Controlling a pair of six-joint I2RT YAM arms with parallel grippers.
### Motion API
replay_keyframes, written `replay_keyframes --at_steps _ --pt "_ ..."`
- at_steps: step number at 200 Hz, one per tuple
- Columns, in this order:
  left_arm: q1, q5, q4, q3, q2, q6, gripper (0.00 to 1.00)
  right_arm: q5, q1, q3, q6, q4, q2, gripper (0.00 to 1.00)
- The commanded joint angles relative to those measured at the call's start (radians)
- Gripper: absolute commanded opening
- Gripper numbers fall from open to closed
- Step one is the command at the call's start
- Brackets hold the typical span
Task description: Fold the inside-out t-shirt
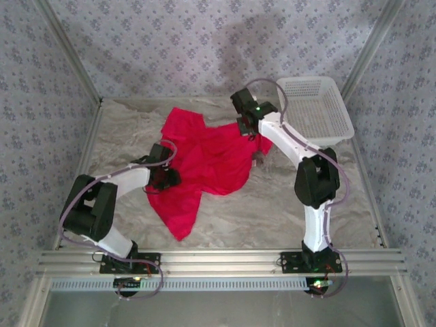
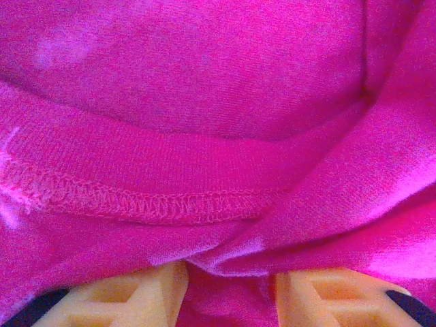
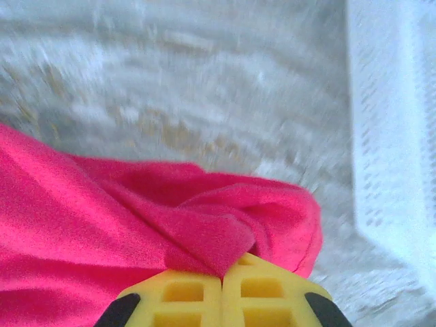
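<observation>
Top camera: the red inside-out t-shirt (image 1: pixel 208 163) lies rumpled across the middle of the table (image 1: pixel 293 211). The left gripper (image 1: pixel 165 178) is on its left edge and the right gripper (image 1: pixel 246 127) at its far right corner, near a white basket (image 1: pixel 317 105). Left wrist: yellow fingers (image 2: pixel 129 300) stand apart with fabric in the gap and a stitched hem (image 2: pixel 170 204) just ahead; whether they pinch it cannot be told. Right wrist: the fingers press together, nipping a fold of the shirt.

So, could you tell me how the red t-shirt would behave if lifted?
Probably floppy: the t-shirt lies in soft wrinkled folds. Likely to sag from the right gripper, which pinches only one fold. Seems thin, so light.
</observation>
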Motion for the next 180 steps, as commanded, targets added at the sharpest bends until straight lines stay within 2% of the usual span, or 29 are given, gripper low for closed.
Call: replay_keyframes --at_steps 1,19,33,38,43,48,54,62,74,92,110,124,135,148,180 --pt "0.006 -0.080 -0.114 -0.027 0.058 0.024 0.40 0.107 -0.019 0.124 -0.123 0.049 0.011 0.00" --pt "0.006 -0.070 -0.110 -0.037 0.047 0.020 0.39 0.108 -0.045 0.302 -0.175 0.090 0.155 0.00" --pt "0.004 -0.065 -0.106 -0.045 0.033 0.016 0.39 0.097 -0.055 0.529 -0.204 0.060 0.320 0.26" --pt "0.006 -0.063 -0.105 -0.047 0.028 0.016 0.39 0.098 -0.058 0.645 -0.205 0.013 0.389 0.41" --pt "0.004 -0.062 -0.105 -0.048 0.023 0.015 0.39 0.111 -0.059 0.766 -0.198 -0.047 0.456 0.64" --pt "0.004 -0.060 -0.106 -0.049 0.018 0.015 0.39 0.121 -0.058 0.887 -0.194 -0.106 0.516 0.76" --pt "0.006 -0.062 -0.110 -0.050 0.012 0.016 0.39 0.123 -0.055 0.996 -0.190 -0.165 0.567 0.85" --pt "0.006 -0.064 -0.114 -0.050 0.004 0.017 0.39 0.116 -0.050 1.047 -0.181 -0.222 0.584 0.91" --pt "0.006 -0.061 -0.116 -0.048 -0.008 0.018 0.39 0.094 -0.038 0.934 -0.159 -0.250 0.523 0.91" --pt "0.006 -0.054 -0.113 -0.040 -0.019 0.015 0.39 0.019 -0.029 0.538 -0.071 -0.173 0.320 0.87" --pt "0.006 -0.044 -0.113 -0.029 -0.028 0.016 0.39 -0.089 -0.041 0.159 0.023 -0.052 0.121 0.71" --pt "0.006 -0.043 -0.115 -0.022 -0.030 0.023 0.39 -0.176 -0.063 -0.050 0.107 0.010 0.009 0.54" --pt "0.006 -0.045 -0.119 -0.018 -0.030 0.029 0.39 -0.259 -0.083 -0.183 0.152 0.065 -0.060 0.44" --pt "0.007 -0.046 -0.126 -0.013 -0.027 0.033 0.39 -0.359 -0.109 -0.312 0.199 0.129 -0.112 0.38" --pt "0.009 -0.047 -0.122 -0.024 -0.044 0.026 0.39 -0.458 -0.134 -0.491 0.244 0.235 -0.138 0.39"
